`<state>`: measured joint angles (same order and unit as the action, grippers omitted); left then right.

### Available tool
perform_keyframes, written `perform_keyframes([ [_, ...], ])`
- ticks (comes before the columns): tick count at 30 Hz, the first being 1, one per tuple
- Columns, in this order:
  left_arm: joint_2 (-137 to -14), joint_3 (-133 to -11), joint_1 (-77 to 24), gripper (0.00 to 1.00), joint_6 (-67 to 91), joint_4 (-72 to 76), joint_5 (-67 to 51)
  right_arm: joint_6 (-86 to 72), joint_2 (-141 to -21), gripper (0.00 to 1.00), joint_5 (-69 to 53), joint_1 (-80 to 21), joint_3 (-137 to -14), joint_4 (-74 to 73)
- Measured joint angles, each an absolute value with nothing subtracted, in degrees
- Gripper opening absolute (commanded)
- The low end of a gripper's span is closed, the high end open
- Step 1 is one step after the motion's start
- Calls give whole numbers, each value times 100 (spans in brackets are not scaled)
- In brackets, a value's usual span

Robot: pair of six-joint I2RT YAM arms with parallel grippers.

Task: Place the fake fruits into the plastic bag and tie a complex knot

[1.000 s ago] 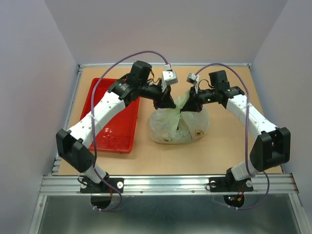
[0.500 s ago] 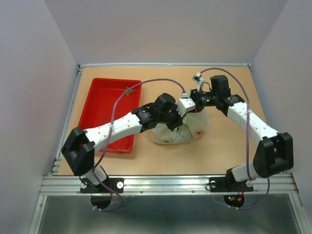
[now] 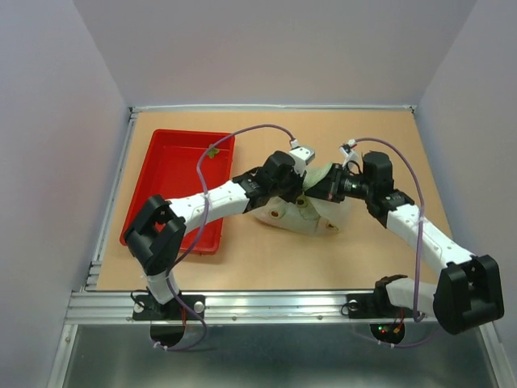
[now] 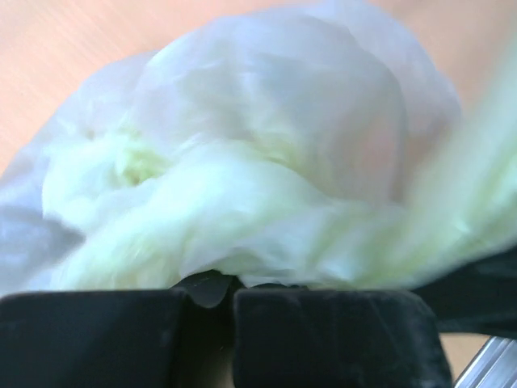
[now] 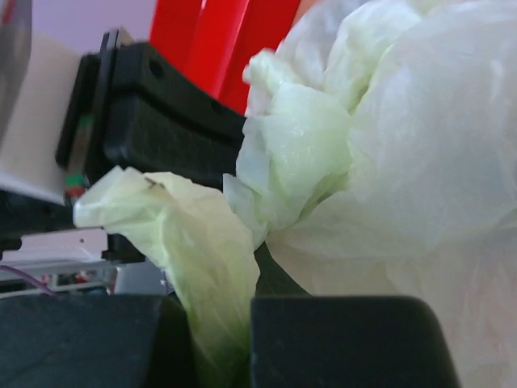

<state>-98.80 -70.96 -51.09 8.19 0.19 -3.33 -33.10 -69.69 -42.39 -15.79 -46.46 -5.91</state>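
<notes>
The pale-green plastic bag (image 3: 305,217) lies bulging at mid-table, and its top is gathered into a twisted bunch (image 3: 312,179) between my two grippers. My left gripper (image 3: 292,191) presses in at the bag's left top. In the left wrist view its fingers (image 4: 105,335) are nearly together with bag film (image 4: 242,186) bunched over the narrow gap at my left gripper (image 4: 206,295). My right gripper (image 3: 325,191) is shut on a pale-green handle strip (image 5: 194,259) just beside the knot-like twist (image 5: 291,153). The fake fruits are hidden inside the bag.
A red rectangular tray (image 3: 174,190) lies left of the bag, partly under my left arm, and shows behind the bag in the right wrist view (image 5: 210,40). Purple cables loop above both arms. Bare brown table surrounds the bag.
My left arm came down lower and turned at the bag's left top. My right arm drew toward the near right. The bag shifted slightly right and toward me.
</notes>
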Motion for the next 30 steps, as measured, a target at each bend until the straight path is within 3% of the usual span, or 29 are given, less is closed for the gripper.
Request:
perform_keyframes([
  [4, -9885, -7096, -4895, 0, 1096, 362, -696, -4486, -6589, 0, -4239, -1566, -3830, 576],
  [12, -10097, -7404, -4515, 0, 1341, 816, -1964, -6158, -6812, 0, -4174, -1544, -3579, 2298],
  [20, -9673, -6582, -4322, 0, 1903, 1321, -3487, -6523, -6879, 2, -4093, -1546, -3575, 2620],
  [21, -9673, -6493, -4305, 0, 2040, 1428, -3664, -6383, -6849, 22, -4125, -1553, -3566, 2593],
  [23, -9751, -6425, -4281, 0, 2294, 1608, -3935, -5922, -6737, 46, -4250, -1577, -3566, 2408],
  [30, -10020, -6416, -4187, 0, 2641, 1953, -4386, -3520, -5870, 85, -4530, -1584, -3931, 93],
])
